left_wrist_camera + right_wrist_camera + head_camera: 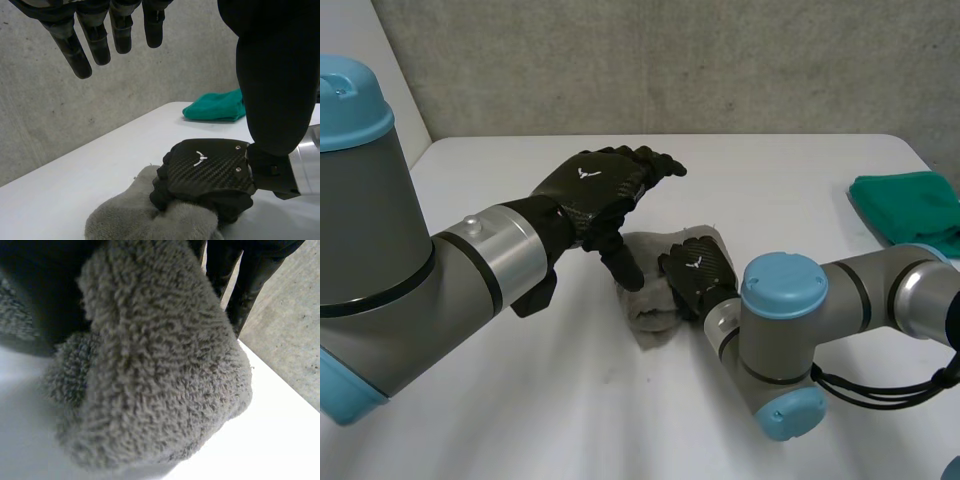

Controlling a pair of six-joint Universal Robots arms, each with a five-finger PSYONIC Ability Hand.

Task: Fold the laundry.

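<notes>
Head view: the grey towel (650, 312) is seen folded into a small bundle near the middle of the white table (500, 400). The right hand (698, 272) is set on it and the left hand (595, 190) is held above it. A green cloth (910, 200) lies well apart at the table's right edge.

Left wrist view: the left hand's fingers (70, 47) are shown straight and spread, with nothing held. The right hand's fingers are curled into the towel's pile.

Right wrist view: the towel is seen as a thick lump under the palm, not as a flat sheet.

The folded towel should next be carried by the right hand to the right, beside the green cloth, while the left is kept still.
</notes>
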